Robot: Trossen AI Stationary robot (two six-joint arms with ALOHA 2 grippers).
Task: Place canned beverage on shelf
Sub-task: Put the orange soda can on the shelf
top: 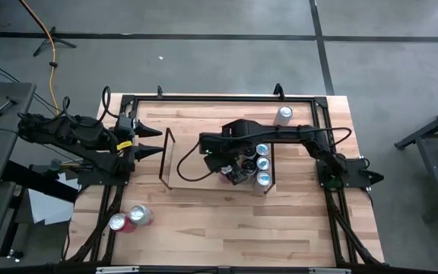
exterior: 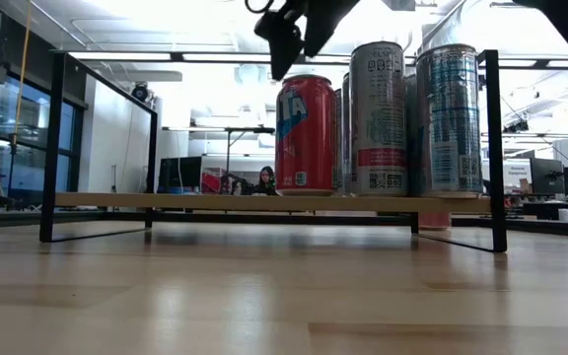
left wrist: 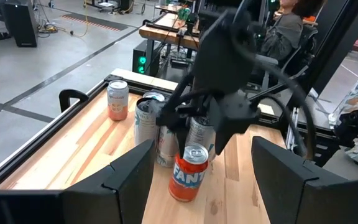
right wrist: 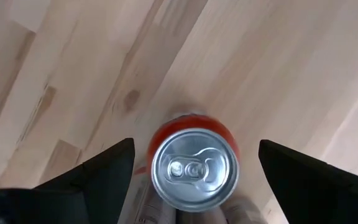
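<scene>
- Left gripper (top: 160,150): jaws parted and empty, waiting just beside the shelf's (top: 192,179) left wire frame, clear of the work.
- Shelf, left part: bare board, ample open room; three spare cans (top: 130,218) lie on the counter (top: 226,232), two of them side by side.
- Red Fanta can (left wrist: 189,172): upright on the shelf, touching the silver cans (exterior: 402,118) at the right end.
- Right gripper (exterior: 297,33): jaws spread, gripping nothing, directly above the red can. Risk: a sideways exit could clip its rim and topple the packed row; lifting straight up looks safest.
</scene>
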